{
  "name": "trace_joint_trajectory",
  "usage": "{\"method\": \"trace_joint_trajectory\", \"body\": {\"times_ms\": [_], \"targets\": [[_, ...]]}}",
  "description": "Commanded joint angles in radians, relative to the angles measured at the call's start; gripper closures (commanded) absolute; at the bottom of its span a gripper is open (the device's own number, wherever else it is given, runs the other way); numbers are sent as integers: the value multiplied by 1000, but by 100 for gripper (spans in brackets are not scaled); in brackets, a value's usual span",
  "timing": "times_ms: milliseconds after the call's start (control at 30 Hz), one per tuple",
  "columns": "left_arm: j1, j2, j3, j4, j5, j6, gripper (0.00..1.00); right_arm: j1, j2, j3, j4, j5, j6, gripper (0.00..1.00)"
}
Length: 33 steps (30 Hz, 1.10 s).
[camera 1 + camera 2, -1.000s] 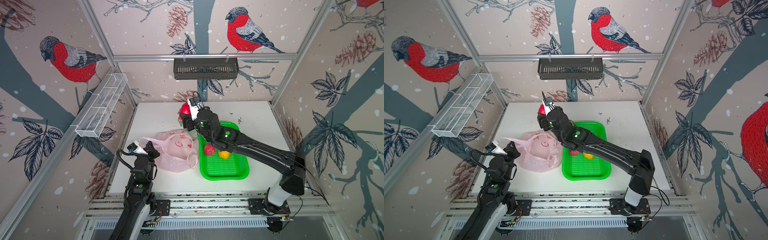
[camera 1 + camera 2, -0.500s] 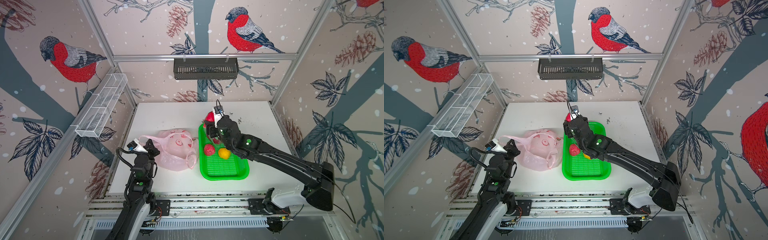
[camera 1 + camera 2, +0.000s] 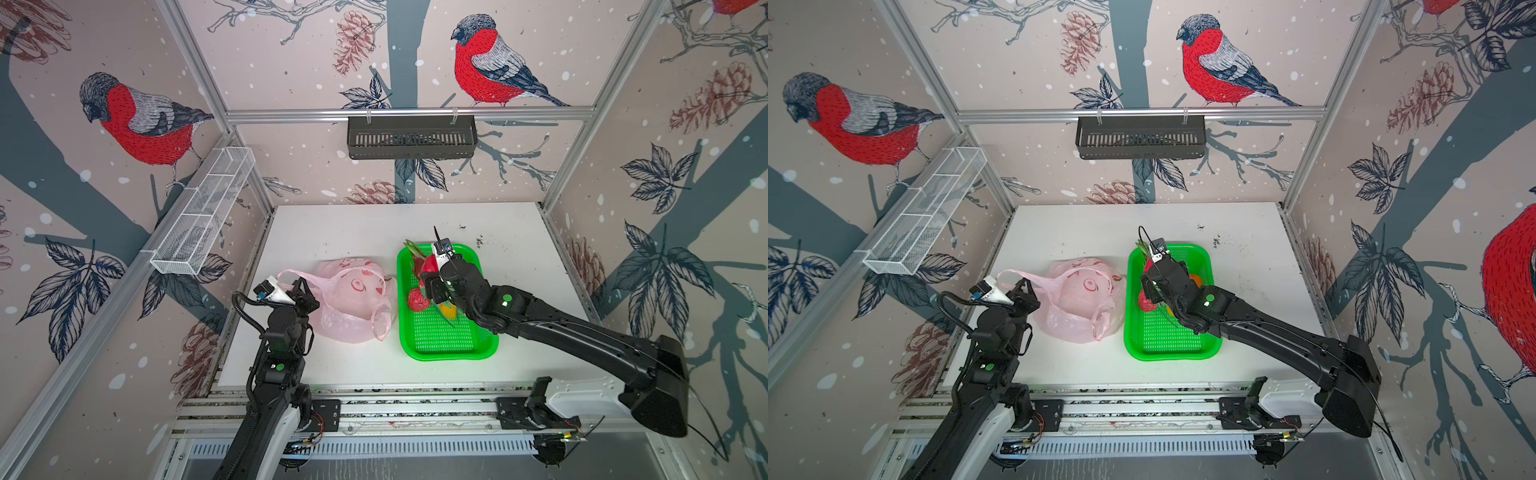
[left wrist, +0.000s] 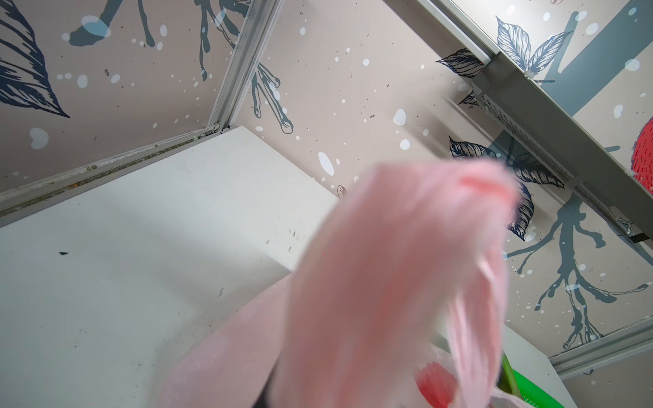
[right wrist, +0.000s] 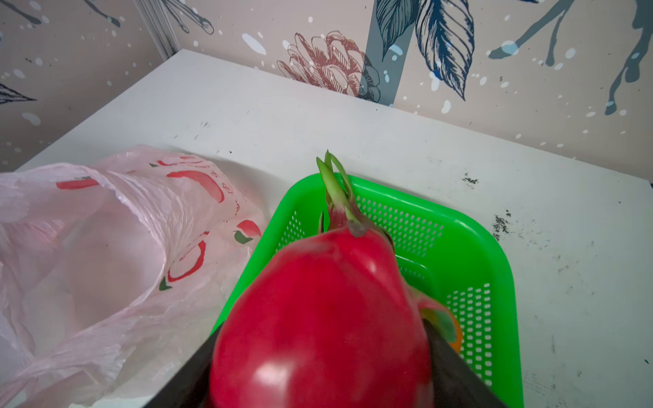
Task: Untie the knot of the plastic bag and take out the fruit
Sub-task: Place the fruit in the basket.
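Right wrist view is filled by a smooth pink-red dragon fruit (image 5: 311, 275), with the green-tipped crown of another in the tray behind it. It is clamped between the black fingers of the right gripper (image 5: 323, 339) over the far end of a bright green perforated plastic tray (image 5: 491, 243), on the side nearest the bag; whether it touches the tray floor cannot be told. In both top views a small bumpy red fruit (image 3: 417, 300) and a round orange citrus (image 3: 448, 309) lie in that tray beside the gripper. Just beside the tray, on the white tabletop (image 3: 353, 232), sits the thin translucent pale-pink plastic bag (image 3: 353, 299) with red printed marks. Its mouth gapes toward the tray, its handles lie apart and no knot shows, so the untying looks done. The left gripper (image 3: 305, 291) is at one thin loop handle (image 3: 286, 274) on the bag's other side. Blurred pink film covers the left wrist view, but those jaws are parting. The step in hand seems to be setting this fruit into the tray. The next move calls for lowering it onto free mesh clear of the other fruits, then parting the fingers and lifting straight off so it does not roll. Whether more fruit remains in the bag cannot be judged.
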Motion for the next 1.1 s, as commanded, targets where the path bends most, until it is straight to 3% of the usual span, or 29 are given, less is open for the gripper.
{"method": "trace_joint_trajectory", "body": {"times_ms": [0,200,733,867,933,1000,1067], "targets": [[1,-7,16,-20,-9,-16,70,0,-7,-16,39,-58,-55,78],[0,-15,45,-84,-15,-15,58,0,22,-20,19,-122,-112,78],[1,-58,113,-224,-23,11,43,0,97,-29,-7,-217,-189,78],[1,-70,127,-245,-31,19,34,0,113,-28,-14,-235,-205,78],[1,-73,135,-257,-35,22,26,0,120,-29,-14,-240,-210,78],[1,-82,134,-255,-44,28,11,-2,127,-33,-16,-248,-214,77],[1,-90,141,-272,-55,29,8,-3,135,-38,-16,-254,-218,77]]}}
